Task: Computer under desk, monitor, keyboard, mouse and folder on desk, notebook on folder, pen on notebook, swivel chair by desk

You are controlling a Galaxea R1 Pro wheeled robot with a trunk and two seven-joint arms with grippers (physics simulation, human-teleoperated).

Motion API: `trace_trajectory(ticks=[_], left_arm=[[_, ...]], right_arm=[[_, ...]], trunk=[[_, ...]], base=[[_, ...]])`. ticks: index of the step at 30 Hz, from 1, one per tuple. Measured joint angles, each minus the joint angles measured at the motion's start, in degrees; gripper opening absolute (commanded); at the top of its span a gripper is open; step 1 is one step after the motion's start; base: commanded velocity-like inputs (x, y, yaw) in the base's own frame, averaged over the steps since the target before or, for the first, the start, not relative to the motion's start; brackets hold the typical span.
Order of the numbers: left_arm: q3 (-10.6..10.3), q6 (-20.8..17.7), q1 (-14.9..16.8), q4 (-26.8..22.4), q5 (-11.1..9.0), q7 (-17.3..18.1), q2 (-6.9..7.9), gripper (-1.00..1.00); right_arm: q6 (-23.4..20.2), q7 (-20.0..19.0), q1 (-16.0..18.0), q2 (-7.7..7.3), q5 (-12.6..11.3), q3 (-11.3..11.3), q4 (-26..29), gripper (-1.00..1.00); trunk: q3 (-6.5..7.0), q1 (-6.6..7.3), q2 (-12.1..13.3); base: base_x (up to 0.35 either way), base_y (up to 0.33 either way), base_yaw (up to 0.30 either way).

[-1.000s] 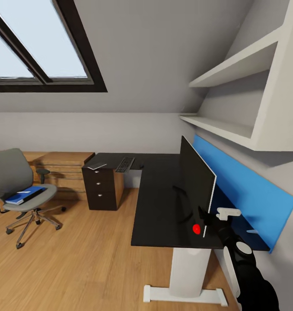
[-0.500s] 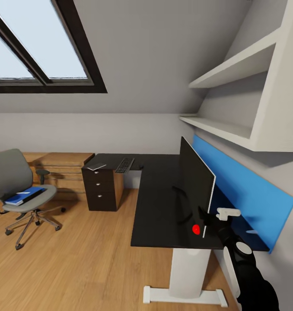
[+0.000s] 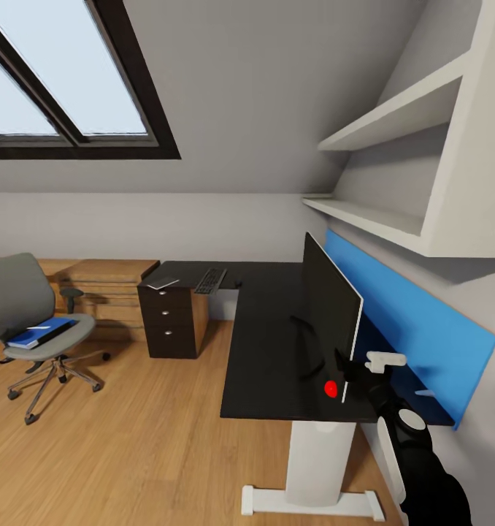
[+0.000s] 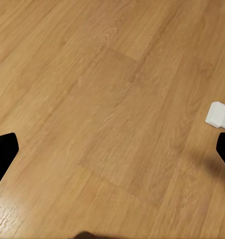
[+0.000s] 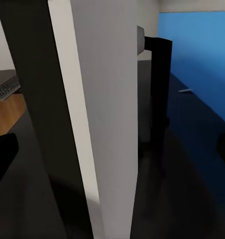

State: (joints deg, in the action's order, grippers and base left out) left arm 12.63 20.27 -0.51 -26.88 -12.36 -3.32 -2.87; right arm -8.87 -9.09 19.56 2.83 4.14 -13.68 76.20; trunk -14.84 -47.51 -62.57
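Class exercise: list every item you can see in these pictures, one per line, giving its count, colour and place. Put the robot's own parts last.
desk: one, glossy black, along the right wall
monitor: one, black front, on the desk
keyboard: one, dark grey, far end of the desk
swivel chair: one, grey, on the floor at left
folder: one, blue, on the chair seat
shelves: two, white, above the desk
right gripper: one, black, straddling the monitor's edge, open
left gripper: one, black, over the wooden floor, open

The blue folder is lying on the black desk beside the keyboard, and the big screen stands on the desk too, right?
Not quite. The head view shows the folder lying on the seat of the swivel chair, away from the desk. The keyboard and monitor are on the desk.
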Motion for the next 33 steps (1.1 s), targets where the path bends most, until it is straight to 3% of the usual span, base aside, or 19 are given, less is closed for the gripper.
trace_trajectory(ticks=[33], left_arm=[[0.0,0.1,0.0,0.0,0.0,0.0,-0.02,1.00]], right_arm=[[-0.2,-0.2,0.0,-0.09,0.0,0.0,-0.8,1.00]], trunk=[[1.07,0.00,0.0]], base=[[0.000,0.000,-0.050]])
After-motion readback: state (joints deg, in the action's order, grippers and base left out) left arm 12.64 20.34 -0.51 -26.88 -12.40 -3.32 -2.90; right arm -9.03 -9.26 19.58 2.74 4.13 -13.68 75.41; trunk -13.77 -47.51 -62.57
